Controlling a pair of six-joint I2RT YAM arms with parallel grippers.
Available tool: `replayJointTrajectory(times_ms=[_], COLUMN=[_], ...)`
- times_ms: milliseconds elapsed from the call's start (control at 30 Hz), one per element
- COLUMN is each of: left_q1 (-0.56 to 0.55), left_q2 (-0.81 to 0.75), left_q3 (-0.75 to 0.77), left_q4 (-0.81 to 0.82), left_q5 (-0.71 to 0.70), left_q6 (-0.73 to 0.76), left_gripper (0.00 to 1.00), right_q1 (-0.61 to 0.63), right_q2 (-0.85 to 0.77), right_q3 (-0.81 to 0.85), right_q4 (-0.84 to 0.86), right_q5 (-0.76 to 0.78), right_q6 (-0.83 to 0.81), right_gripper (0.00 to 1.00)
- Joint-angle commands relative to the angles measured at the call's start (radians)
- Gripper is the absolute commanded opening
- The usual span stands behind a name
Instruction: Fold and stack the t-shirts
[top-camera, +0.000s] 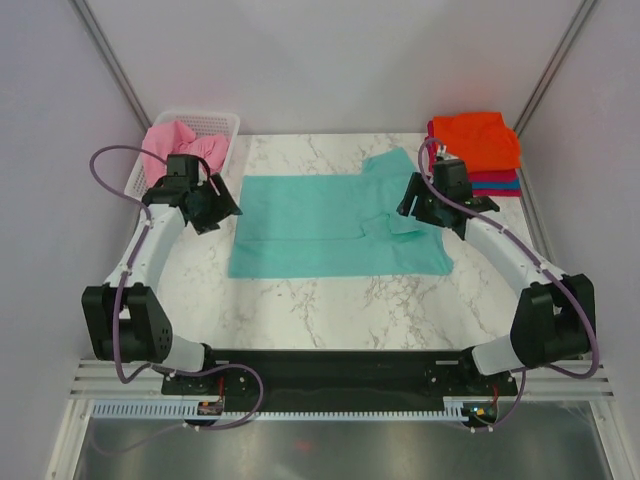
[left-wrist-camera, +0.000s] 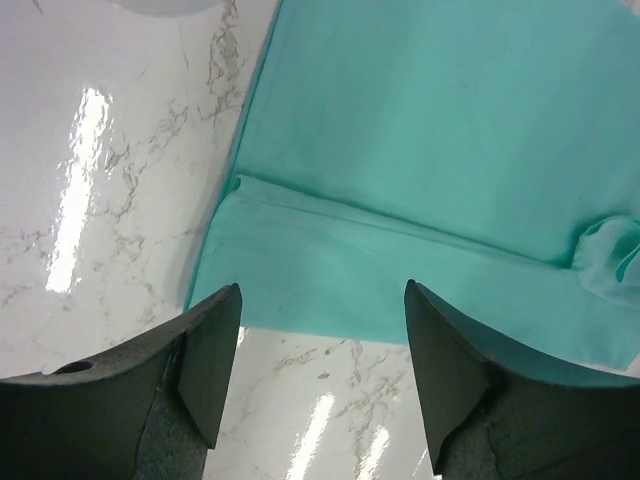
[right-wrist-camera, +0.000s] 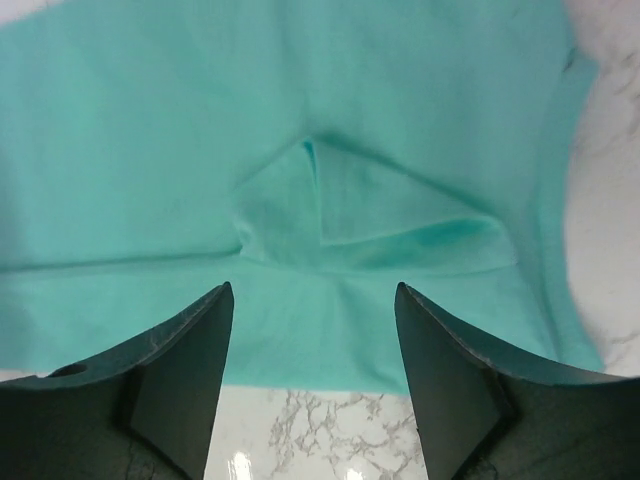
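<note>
A teal t-shirt (top-camera: 320, 225) lies spread on the marble table, its near long edge folded over and one sleeve folded in at the right. It also shows in the left wrist view (left-wrist-camera: 430, 150) and the right wrist view (right-wrist-camera: 300, 150). My left gripper (top-camera: 222, 208) is open and empty just off the shirt's left edge; between its fingers is bare marble (left-wrist-camera: 320, 400). My right gripper (top-camera: 410, 208) is open and empty above the shirt's right side, near the folded sleeve (right-wrist-camera: 380, 215). A pink t-shirt (top-camera: 180, 140) lies crumpled in the basket. Folded orange (top-camera: 478, 138), crimson and blue tees are stacked at the back right.
A white slotted basket (top-camera: 215, 122) stands at the back left corner, just behind my left gripper. The folded stack sits close behind my right gripper. Grey walls close the table on both sides and at the back.
</note>
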Motion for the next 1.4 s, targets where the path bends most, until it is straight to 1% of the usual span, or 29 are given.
replayJointTrajectory(times_ms=[0,67,100,167,400,567,667,700,767,800,900,967,1000,1033,1067,1100,1133,1167,1200,1233,1267,1300,1333,1367], left_q1=[-0.009,-0.016,-0.018,-0.021,-0.021,-0.024,-0.024,-0.024,-0.026,-0.026,-0.026,-0.027,-0.027,-0.027,-0.027,-0.027,-0.027,-0.027,-0.027,-0.027,-0.027,-0.027,-0.027,-0.027], left_q2=[-0.071,-0.103,-0.132,-0.148,-0.166,-0.173,-0.170,-0.170,-0.170,-0.170,-0.171,-0.170,-0.168,-0.168,-0.168,-0.168,-0.170,-0.168,-0.171,-0.188,-0.199,-0.211,-0.243,-0.260], left_q3=[-0.088,-0.130,-0.174,-0.205,-0.207,-0.211,-0.208,-0.208,-0.208,-0.207,-0.211,-0.213,-0.215,-0.218,-0.222,-0.225,-0.228,-0.230,-0.233,-0.260,-0.280,-0.305,-0.361,-0.394], left_q4=[-0.020,0.009,0.023,0.049,0.049,0.049,0.048,0.048,0.051,0.051,0.049,0.051,0.049,0.049,0.046,0.042,0.037,0.020,0.014,0.013,0.025,0.038,0.052,0.075], left_q5=[0.034,-0.003,-0.008,-0.005,-0.002,0.000,0.006,0.006,0.006,0.003,-0.008,-0.011,-0.017,-0.035,-0.044,-0.060,-0.081,-0.081,-0.084,-0.081,-0.077,-0.071,-0.061,-0.052], left_q6=[0.133,0.146,0.146,0.146,0.152,0.153,0.153,0.153,0.153,0.152,0.152,0.150,0.149,0.144,0.129,0.114,0.097,0.063,0.040,-0.015,-0.043,-0.066,-0.110,-0.126], left_gripper=[0.73,0.72,0.72,0.72,0.69,0.68,0.68,0.68,0.68,0.68,0.67,0.67,0.67,0.67,0.67,0.67,0.68,0.68,0.68,0.69,0.70,0.70,0.70,0.70], right_q1=[0.070,0.099,0.122,0.138,0.142,0.136,0.077,0.060,0.026,-0.003,-0.020,-0.019,-0.020,-0.020,-0.020,-0.022,-0.025,-0.026,-0.026,-0.026,-0.026,-0.026,-0.028,-0.026], right_q2=[0.053,0.095,0.111,0.157,0.304,0.411,0.479,0.499,0.556,0.565,0.568,0.523,0.496,0.434,0.398,0.358,0.316,0.221,0.174,0.090,0.049,0.009,-0.068,-0.106], right_q3=[-0.108,-0.111,-0.107,-0.079,0.051,0.152,0.254,0.336,0.445,0.552,0.716,0.740,0.704,0.665,0.560,0.497,0.423,0.271,0.199,0.133,0.013,-0.043,-0.095,-0.193], right_q4=[0.078,0.093,0.095,0.093,0.073,0.035,0.009,-0.005,-0.077,-0.100,-0.183,-0.220,-0.226,-0.221,-0.218,-0.197,-0.176,-0.150,-0.101,-0.088,-0.076,-0.056,-0.053,-0.047], right_q5=[-0.071,-0.069,-0.065,-0.046,-0.011,0.089,0.136,0.149,0.205,0.248,0.338,0.359,0.345,0.333,0.319,0.308,0.266,0.236,0.198,0.149,0.123,0.110,0.101,0.093], right_q6=[0.034,0.036,0.037,0.048,0.024,-0.016,-0.032,-0.050,-0.065,-0.082,-0.114,-0.139,-0.139,-0.141,-0.136,-0.130,-0.119,-0.099,-0.090,-0.064,-0.055,-0.047,-0.038,-0.021], right_gripper=[0.73,0.70,0.69,0.67,0.64,0.64,0.64,0.64,0.64,0.64,0.66,0.68,0.70,0.72,0.73,0.75,0.75,0.76,0.76,0.76,0.77,0.77,0.77,0.78])
